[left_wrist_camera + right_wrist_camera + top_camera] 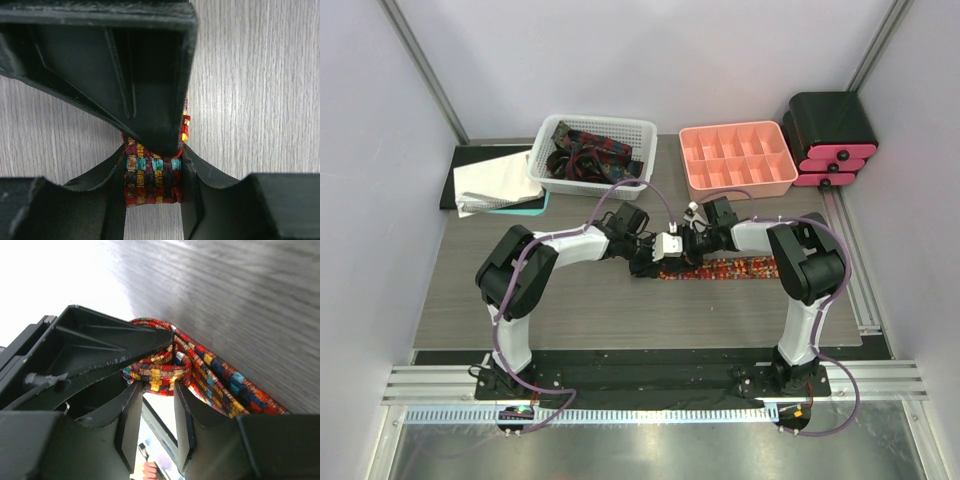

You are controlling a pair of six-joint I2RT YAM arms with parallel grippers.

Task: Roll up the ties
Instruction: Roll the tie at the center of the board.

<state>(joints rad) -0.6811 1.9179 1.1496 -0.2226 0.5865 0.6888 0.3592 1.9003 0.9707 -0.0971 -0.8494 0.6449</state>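
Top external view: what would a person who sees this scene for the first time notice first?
Most striking are the left gripper and the right gripper, which meet tip to tip at the middle of the table over a red patterned tie that stretches to the right. Behind them stand a white basket holding dark ties and, to its right, a pink compartment tray.

The top external view looks down over the whole bench (570,300) from above its near edge. Both wrist views sit close at the red tie (152,175), which all three share.
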